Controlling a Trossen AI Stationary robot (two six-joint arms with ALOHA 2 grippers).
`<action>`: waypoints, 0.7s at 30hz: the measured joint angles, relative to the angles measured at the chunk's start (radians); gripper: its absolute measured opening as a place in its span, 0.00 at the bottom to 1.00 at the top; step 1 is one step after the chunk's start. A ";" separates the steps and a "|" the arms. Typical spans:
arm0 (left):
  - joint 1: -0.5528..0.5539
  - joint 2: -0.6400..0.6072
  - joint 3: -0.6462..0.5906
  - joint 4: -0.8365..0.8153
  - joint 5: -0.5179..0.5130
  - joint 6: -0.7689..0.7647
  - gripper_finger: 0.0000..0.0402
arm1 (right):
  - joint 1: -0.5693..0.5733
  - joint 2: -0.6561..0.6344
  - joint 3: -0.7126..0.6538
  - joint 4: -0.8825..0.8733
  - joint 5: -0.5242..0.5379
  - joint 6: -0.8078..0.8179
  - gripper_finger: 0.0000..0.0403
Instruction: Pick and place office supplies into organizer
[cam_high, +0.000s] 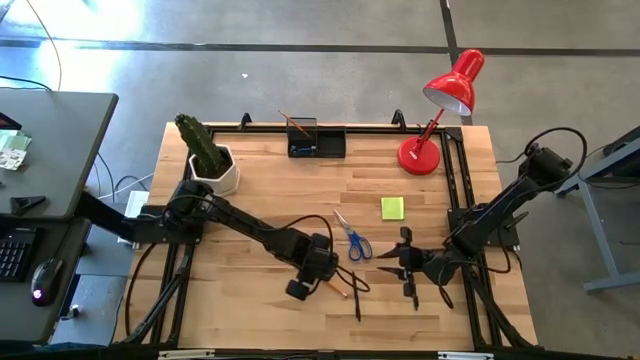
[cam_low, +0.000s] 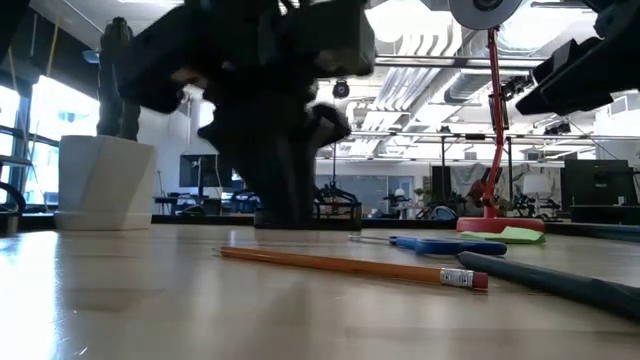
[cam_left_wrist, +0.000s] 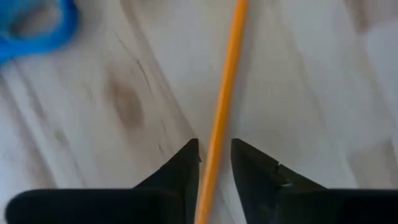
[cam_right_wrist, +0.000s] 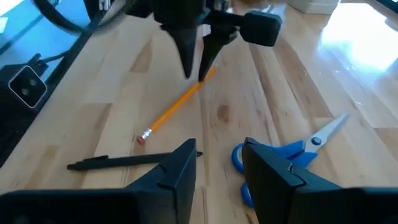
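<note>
— What's in front of you?
— My left claw (cam_left_wrist: 215, 163) points down at the pale wood worktop (cam_left_wrist: 311, 81), its two dark fingers (cam_left_wrist: 180, 171) a little apart either side of an orange pencil (cam_left_wrist: 225, 87).
— Touching it?
— Can't tell. A blue scissors handle (cam_left_wrist: 37, 28) lies off toward one corner.
</note>
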 joint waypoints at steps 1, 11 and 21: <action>0.000 0.000 -0.004 -0.017 0.007 0.001 0.17 | -0.001 0.002 0.000 -0.005 0.000 0.002 0.31; -0.002 -0.001 -0.002 0.010 0.020 0.004 0.20 | -0.001 0.010 0.000 0.011 -0.002 -0.008 0.31; 0.000 0.036 -0.005 0.007 -0.013 0.024 0.26 | 0.000 0.010 0.000 0.012 -0.003 -0.001 0.31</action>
